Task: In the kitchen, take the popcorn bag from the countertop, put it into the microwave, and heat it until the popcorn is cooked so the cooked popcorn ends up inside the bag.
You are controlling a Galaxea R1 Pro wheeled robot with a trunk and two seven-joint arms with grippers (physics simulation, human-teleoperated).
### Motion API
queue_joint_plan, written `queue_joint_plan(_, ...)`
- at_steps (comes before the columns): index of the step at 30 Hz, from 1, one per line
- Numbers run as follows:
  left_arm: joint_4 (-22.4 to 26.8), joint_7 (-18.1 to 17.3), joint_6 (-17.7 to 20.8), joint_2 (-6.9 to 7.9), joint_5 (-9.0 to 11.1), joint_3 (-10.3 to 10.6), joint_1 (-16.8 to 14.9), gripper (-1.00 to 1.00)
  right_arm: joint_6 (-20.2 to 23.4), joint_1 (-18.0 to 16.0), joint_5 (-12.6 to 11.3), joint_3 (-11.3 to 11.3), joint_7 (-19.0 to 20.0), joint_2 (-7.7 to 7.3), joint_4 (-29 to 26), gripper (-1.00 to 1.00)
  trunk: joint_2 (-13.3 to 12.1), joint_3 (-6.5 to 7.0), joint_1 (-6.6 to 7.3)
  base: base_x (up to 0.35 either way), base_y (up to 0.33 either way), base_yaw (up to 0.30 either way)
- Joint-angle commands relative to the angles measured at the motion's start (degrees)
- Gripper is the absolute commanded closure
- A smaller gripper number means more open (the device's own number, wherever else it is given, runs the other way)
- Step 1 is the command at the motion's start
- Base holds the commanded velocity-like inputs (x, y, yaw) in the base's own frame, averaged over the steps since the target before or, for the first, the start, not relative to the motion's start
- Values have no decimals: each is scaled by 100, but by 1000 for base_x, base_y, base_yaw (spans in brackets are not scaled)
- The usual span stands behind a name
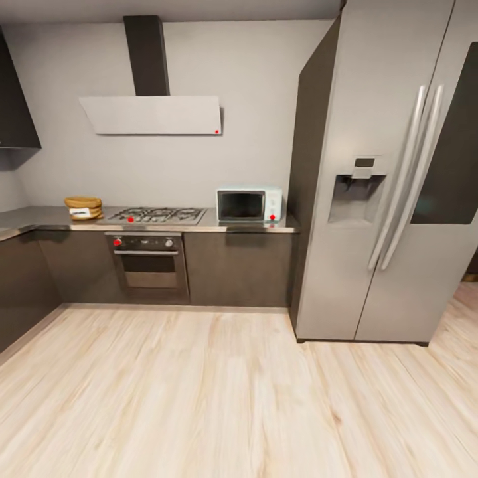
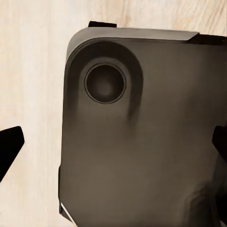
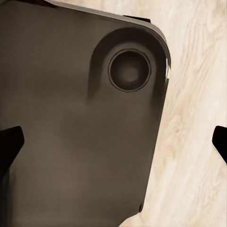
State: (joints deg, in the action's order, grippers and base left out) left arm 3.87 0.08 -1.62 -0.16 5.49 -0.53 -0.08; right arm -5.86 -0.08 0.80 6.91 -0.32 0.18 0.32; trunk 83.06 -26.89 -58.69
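Two claws of mine hang low over the pale wood-plank floor (image 1: 219, 398), each looking down past my own dark rounded base. The left claw (image 2: 113, 142) shows black fingertips spread to the edges of its wrist view, nothing between them, so it is released; the right claw (image 3: 113, 142) reads the same, fingertips wide apart and empty.

Further off at about 12 o'clock runs the long glossy grey steel countertop (image 1: 40, 218) on dark cabinets. On it, toward 11 o'clock, sits the squat tan-brown popcorn bag with its thick rolled rim (image 1: 83, 207), just beside the grated gas hob (image 1: 157, 214). At 12 to 1 o'clock stands the small mint-blue microwave with dark glass door (image 1: 249, 204), door closed, close to the tall grey steel fridge (image 1: 392, 172).

I judge the step in hand is the approach. To do it well I should roll toward 11 o'clock, square up to the counter in front of the bag, and stop near enough to reach without crowding the cabinet fronts
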Motion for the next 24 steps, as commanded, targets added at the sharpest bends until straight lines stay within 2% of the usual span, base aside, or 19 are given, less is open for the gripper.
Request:
queue_joint_plan(1,-1,1,-13,-1,58,0,-1,-100,-20,-1,8,30,-3,0,4,-100,2,-4,-4,323,97,-1)
queue_joint_plan(11,-1,1,-11,-1,64,0,-1,-100,-28,-1,8,30,-3,2,4,-100,2,-4,-4,323,102,-2)
queue_joint_plan(21,-1,1,-13,-3,66,0,-1,-100,-29,-1,8,30,-3,8,4,-100,2,-4,-4,323,102,-194)
queue_joint_plan(24,-1,1,-13,-2,66,0,-1,-100,-24,-1,8,31,-3,1,4,-100,2,-4,-4,323,102,-59)
